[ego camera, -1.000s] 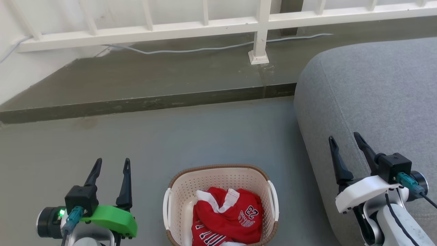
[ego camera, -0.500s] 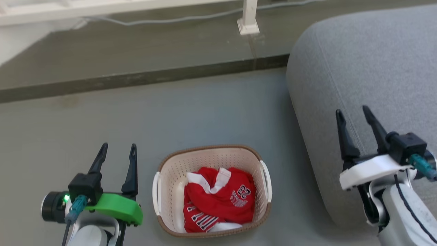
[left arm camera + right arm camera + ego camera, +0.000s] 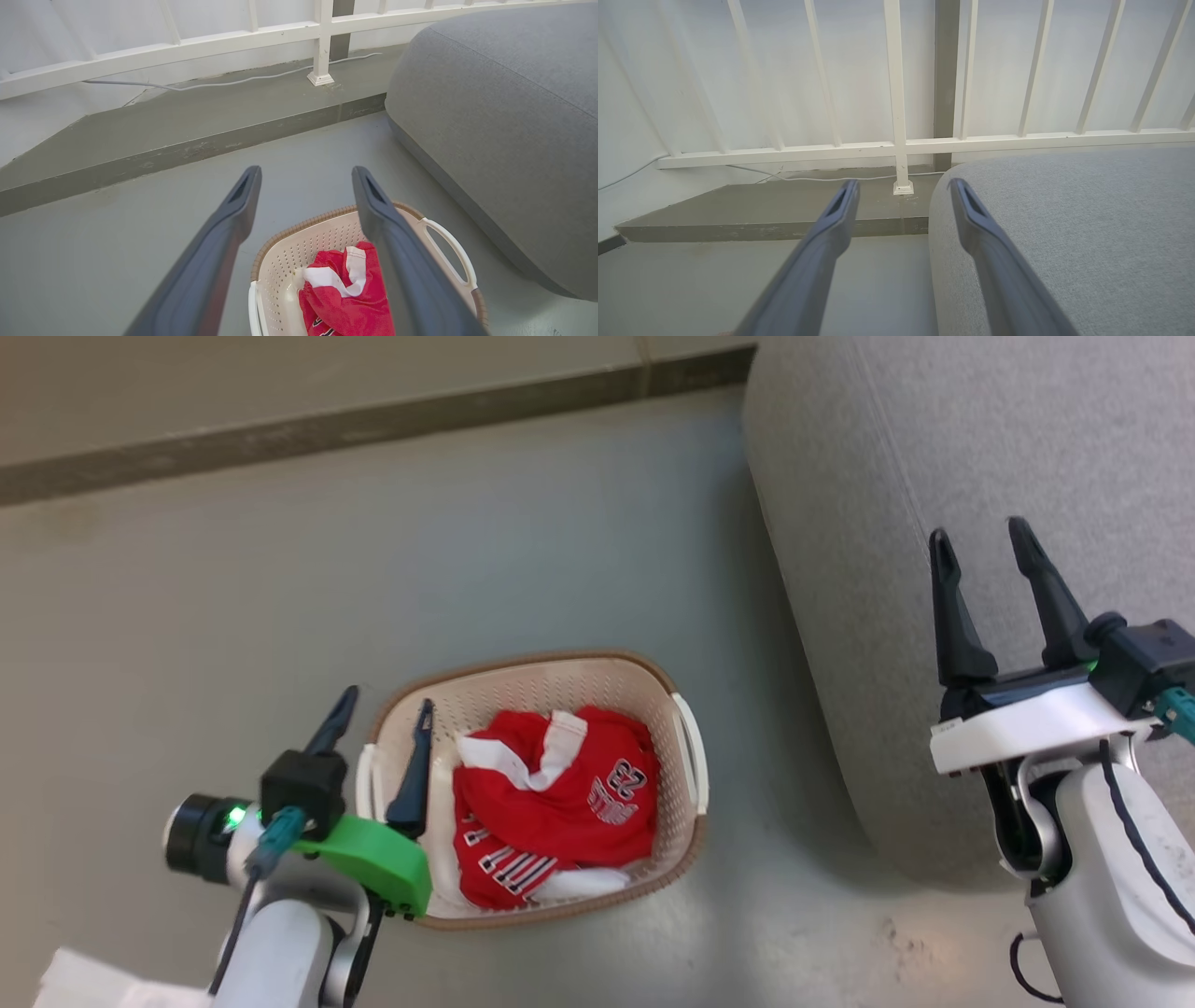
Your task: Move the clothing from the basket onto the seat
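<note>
Grey floor (image 3: 560,523) carries the basket (image 3: 537,683), which stands near the seat (image 3: 934,429). The clothing (image 3: 551,803) lies crumpled inside the basket, none of it yet on the seat. The step in hand looks like the reach for a first grab. The left end effector (image 3: 388,702) hovers at the basket's left rim, fingers spread and empty. The right end effector (image 3: 978,532) hangs spread and empty over the seat's edge. Next the left one would likely need to shift right over the red heap, drop, and pinch a fold clear of the handle. The left wrist view adds a white railing (image 3: 187,44) and a cable (image 3: 210,85) beyond a raised step. The head view gives the number 23 (image 3: 627,777) and both arms together.
</note>
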{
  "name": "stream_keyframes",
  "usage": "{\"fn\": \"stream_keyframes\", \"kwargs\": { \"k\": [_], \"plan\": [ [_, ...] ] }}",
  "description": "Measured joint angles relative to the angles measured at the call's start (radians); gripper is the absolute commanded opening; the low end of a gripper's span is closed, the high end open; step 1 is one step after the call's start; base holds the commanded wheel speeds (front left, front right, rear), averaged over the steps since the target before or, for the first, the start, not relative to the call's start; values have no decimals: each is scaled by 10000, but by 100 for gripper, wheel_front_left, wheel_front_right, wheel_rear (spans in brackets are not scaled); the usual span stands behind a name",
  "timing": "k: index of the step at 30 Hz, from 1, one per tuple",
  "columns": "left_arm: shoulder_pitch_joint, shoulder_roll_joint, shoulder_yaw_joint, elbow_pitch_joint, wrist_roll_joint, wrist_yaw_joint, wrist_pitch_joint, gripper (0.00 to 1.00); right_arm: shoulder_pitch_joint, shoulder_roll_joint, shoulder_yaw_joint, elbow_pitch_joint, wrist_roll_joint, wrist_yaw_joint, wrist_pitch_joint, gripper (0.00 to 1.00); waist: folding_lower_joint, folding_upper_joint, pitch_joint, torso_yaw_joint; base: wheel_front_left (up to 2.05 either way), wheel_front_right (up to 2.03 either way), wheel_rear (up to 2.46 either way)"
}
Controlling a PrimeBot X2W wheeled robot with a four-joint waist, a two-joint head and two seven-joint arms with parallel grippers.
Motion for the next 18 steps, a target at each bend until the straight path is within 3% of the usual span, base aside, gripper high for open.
{"fn": "stream_keyframes", "kwargs": {
  "k": [9,18],
  "plan": [
    [-1037,226,-1124,836,844,-560,809,100,-619,464,-69,-410,86,161,0,100,0,0,1360,-686,0,0,0],
    [-1947,297,-1413,1931,1248,-913,1522,100,-1147,848,-48,-765,90,372,-2,100,0,0,2602,-1395,0,0,0]
  ]
}}
